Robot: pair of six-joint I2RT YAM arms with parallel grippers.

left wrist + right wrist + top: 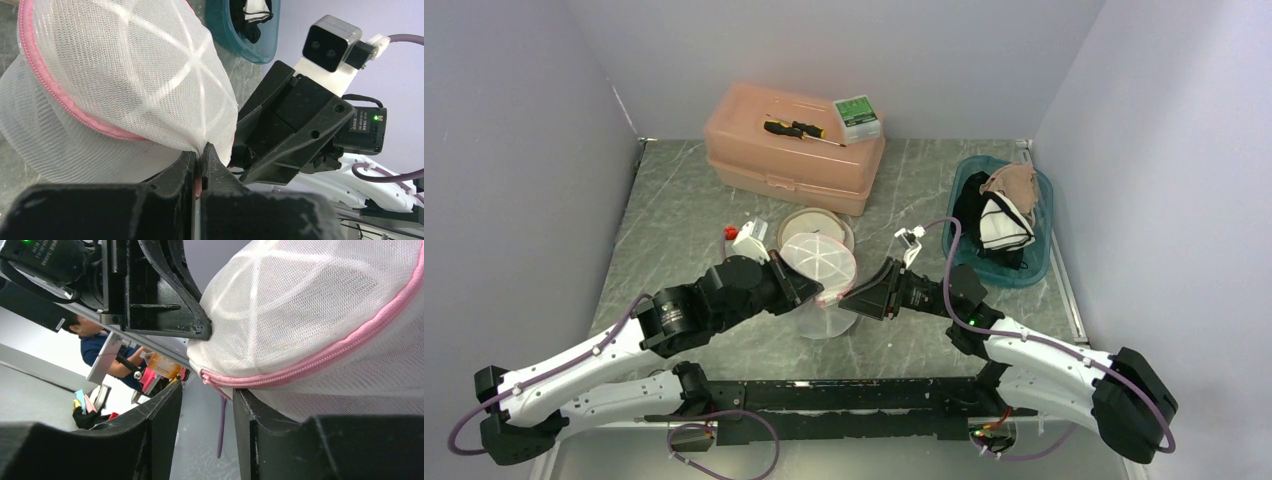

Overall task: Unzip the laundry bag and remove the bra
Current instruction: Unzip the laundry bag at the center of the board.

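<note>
A grey marbled table (674,210) carries a salmon-pink plastic toolbox (774,165) at the back and a teal plastic bin (1042,262) of clothes on the right. At the centre, a white mesh laundry bag (125,75) sits between both arms. The left gripper (202,167) is pinched tight on its mesh just below the pink zipper (320,357), which is closed where visible. The right gripper (207,395) has its jaws apart at the zipper's end.

Robot lab: partition-walled marble tabletop (674,200)
</note>
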